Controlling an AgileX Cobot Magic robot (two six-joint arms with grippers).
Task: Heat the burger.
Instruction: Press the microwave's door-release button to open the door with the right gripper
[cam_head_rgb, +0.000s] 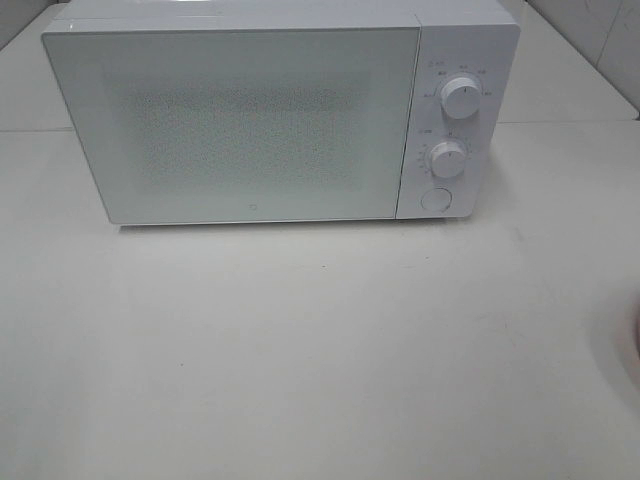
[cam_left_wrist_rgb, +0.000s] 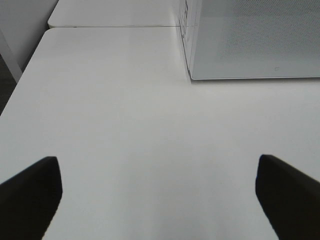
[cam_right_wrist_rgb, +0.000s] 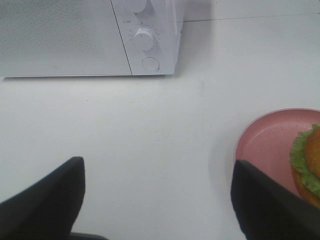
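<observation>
Right gripper (cam_right_wrist_rgb: 157, 167) jaws wide, empty — burger (cam_right_wrist_rgb: 309, 167) near, on plate (cam_right_wrist_rgb: 260, 145) at table (cam_head_rgb: 300, 360) 4 o'clock. Left gripper (cam_left_wrist_rgb: 157, 165) wide, empty. Microwave (cam_head_rgb: 250, 120) at 12 o'clock, door shut. Risk: tilted plate lift — tall burger slides off.

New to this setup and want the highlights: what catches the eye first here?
The big, closed white microwave dominates the back of the white table, with two knobs on its right panel. The only colour is the burger on a pink plate, close to the open right gripper.
</observation>
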